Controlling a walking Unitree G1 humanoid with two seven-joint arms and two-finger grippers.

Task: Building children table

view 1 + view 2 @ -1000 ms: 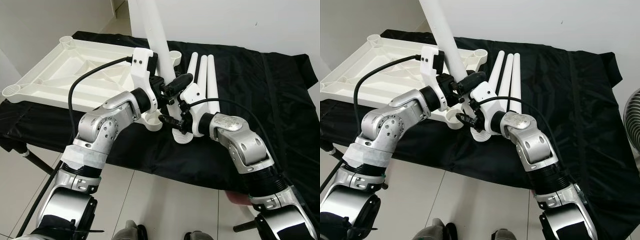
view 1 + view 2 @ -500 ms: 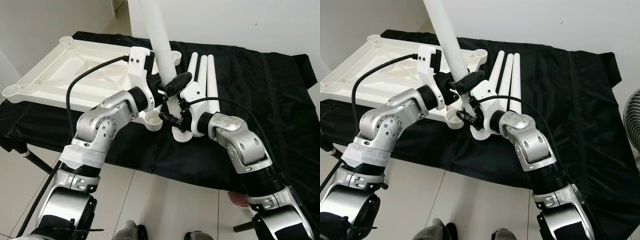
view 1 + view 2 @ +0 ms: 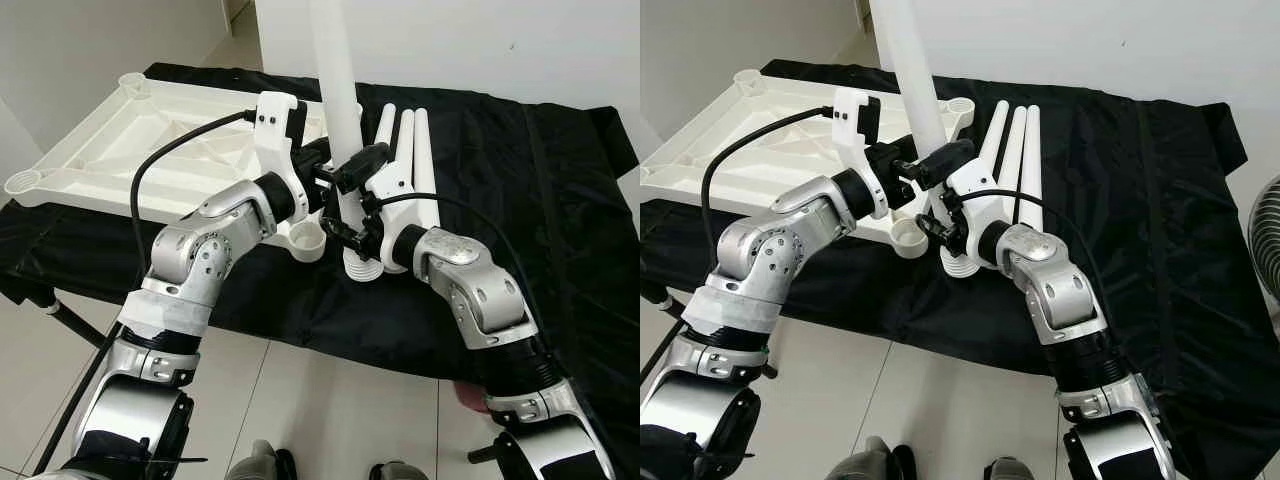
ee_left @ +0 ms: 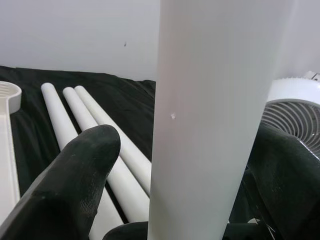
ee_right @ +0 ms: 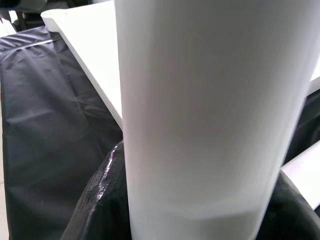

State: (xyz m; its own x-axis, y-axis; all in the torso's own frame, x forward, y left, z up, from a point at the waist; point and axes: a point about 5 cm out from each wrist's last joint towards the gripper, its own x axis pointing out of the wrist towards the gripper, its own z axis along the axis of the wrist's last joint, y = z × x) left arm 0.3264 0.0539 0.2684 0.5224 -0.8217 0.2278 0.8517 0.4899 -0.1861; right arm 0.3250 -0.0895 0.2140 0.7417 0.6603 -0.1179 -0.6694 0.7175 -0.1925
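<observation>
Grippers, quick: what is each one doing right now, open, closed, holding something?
Left gripper: open around the upright white table leg.
Right gripper: closed on the same leg, lower down.

A black cloth [image 3: 520, 200] lies near what looks like a white fan [image 4: 292, 107].

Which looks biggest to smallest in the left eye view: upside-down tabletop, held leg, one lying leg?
1. Upside-down tabletop
2. Held leg, though it is nearer the camera and cut off at the top edge
3. One lying leg
</observation>
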